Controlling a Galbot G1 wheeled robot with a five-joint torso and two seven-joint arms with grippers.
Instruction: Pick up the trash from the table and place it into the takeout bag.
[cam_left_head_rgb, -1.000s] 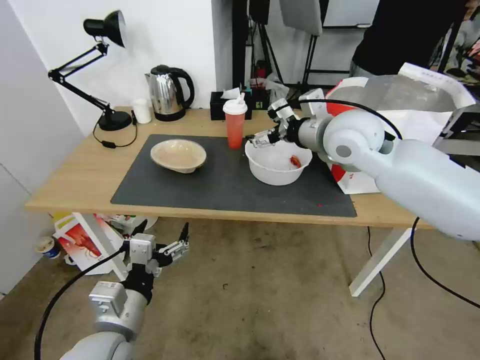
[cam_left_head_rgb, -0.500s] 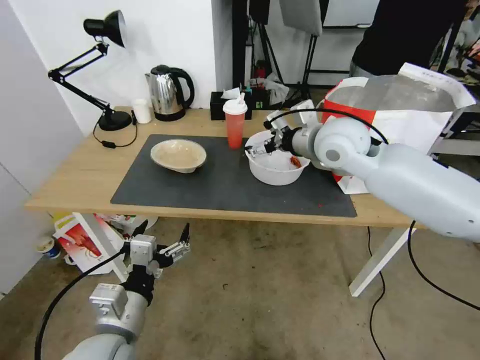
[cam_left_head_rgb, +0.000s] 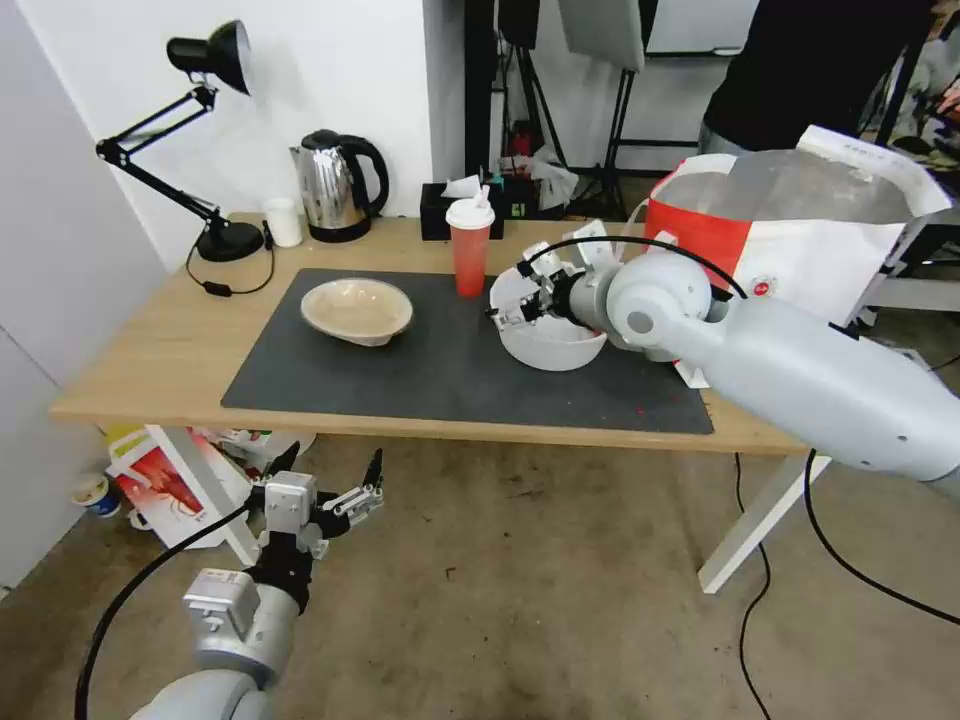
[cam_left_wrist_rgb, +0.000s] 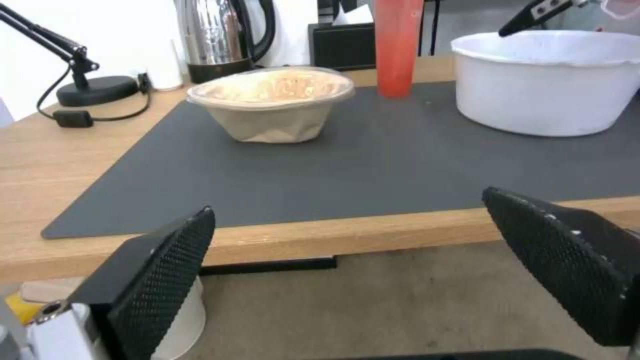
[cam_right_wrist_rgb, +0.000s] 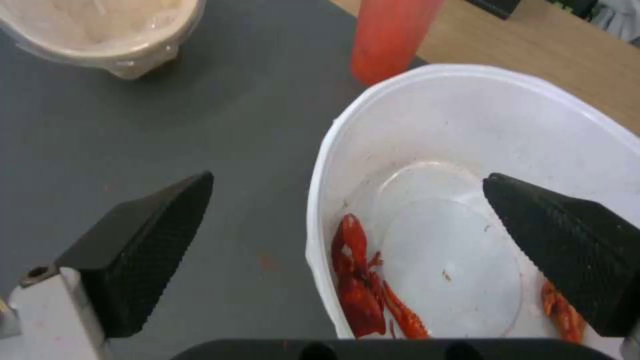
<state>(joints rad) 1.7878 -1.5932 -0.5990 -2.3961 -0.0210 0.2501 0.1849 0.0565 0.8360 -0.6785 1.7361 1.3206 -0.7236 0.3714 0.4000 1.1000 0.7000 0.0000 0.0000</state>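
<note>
Light-wood table (cam_left_head_rgb: 150, 360), dark grey mat (cam_left_head_rgb: 440, 375), white wall behind, concrete floor.

One white bowl (cam_left_head_rgb: 550, 345) with red scraps, one red cup (cam_left_head_rgb: 470, 250), one beige bowl (cam_left_head_rgb: 357, 310), all on mat. One takeout bag (cam_left_head_rgb: 800, 250) at table's right end.

Right gripper (cam_left_head_rgb: 512, 305) jaws spread, straddling white bowl's rim: one finger inside, one outside. Cup, beige bowl beyond jaws.

Left gripper (cam_left_head_rgb: 330, 480) jaws spread, empty, below table edge.

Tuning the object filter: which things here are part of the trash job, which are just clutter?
Job:
white bowl, right gripper open astride its rim
red cup
beige bowl
takeout bag
table
left gripper, open, parked below the table edge

Clutter:
kettle
small white cup
desk lamp
</note>
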